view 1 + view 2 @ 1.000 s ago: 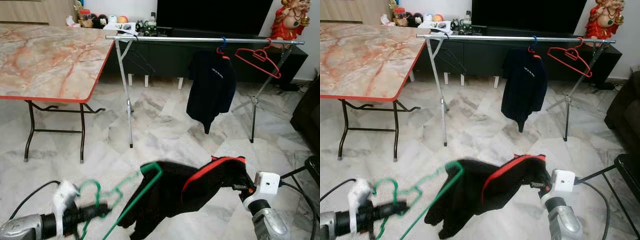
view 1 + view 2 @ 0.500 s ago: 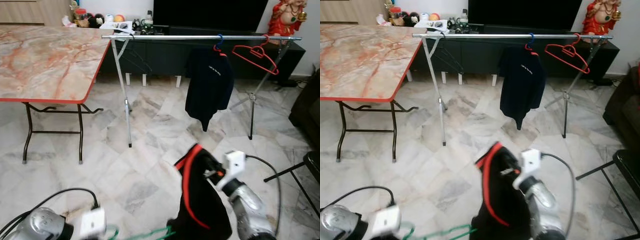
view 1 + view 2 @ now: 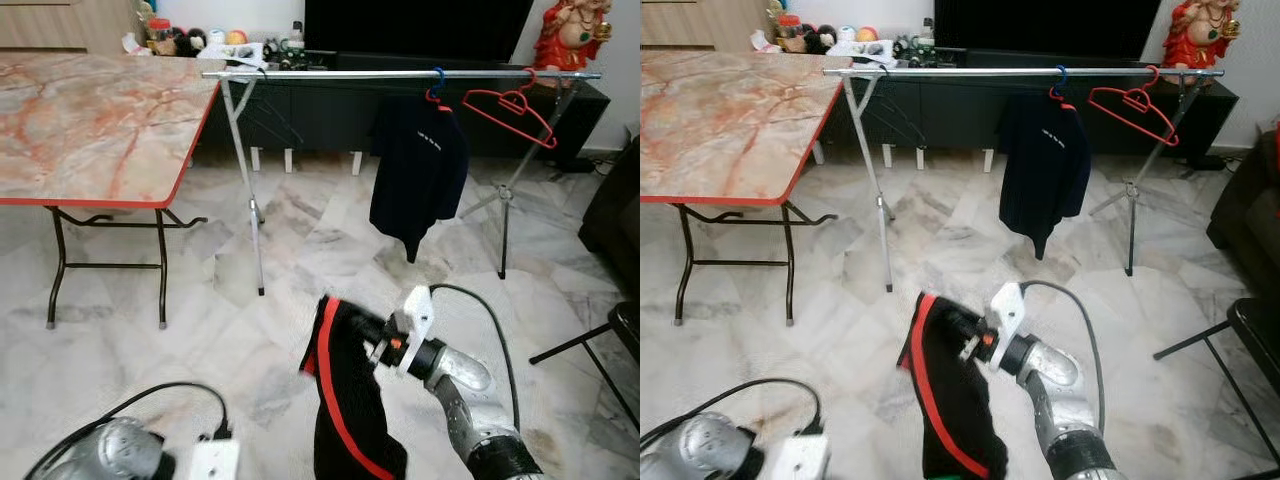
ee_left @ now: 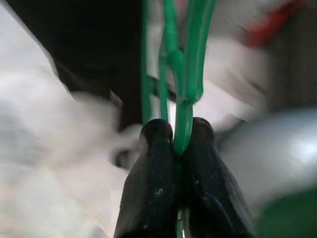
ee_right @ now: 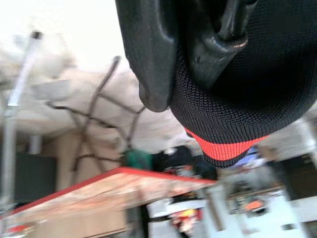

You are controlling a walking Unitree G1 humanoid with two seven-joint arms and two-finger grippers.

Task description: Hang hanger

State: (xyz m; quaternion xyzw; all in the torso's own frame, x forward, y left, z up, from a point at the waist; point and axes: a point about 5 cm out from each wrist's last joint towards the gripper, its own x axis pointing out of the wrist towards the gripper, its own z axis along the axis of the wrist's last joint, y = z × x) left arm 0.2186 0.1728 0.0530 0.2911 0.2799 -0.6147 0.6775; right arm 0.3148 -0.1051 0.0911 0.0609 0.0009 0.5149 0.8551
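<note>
Your right tool [image 3: 372,338] is clamped on the black red-trimmed garment [image 3: 345,410], which hangs low, well short of the clothes rail [image 3: 400,75]. Your left tool [image 4: 174,148] pinches the green hanger [image 4: 185,74] tight. On the rail hang a dark shirt [image 3: 418,170] and an empty red hanger [image 3: 510,108]; the marble-topped table [image 3: 95,125] stands beside the rail's left end.

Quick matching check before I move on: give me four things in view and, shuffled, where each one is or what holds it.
1. green hanger
2. black garment with red trim
3. red hanger
4. dark shirt

A. bare on the rail, right end
B. pinched in the left gripper
C. hanging on the rail from a blue hook
D. held by the right gripper

Pairs: 1-B, 2-D, 3-A, 4-C
</note>
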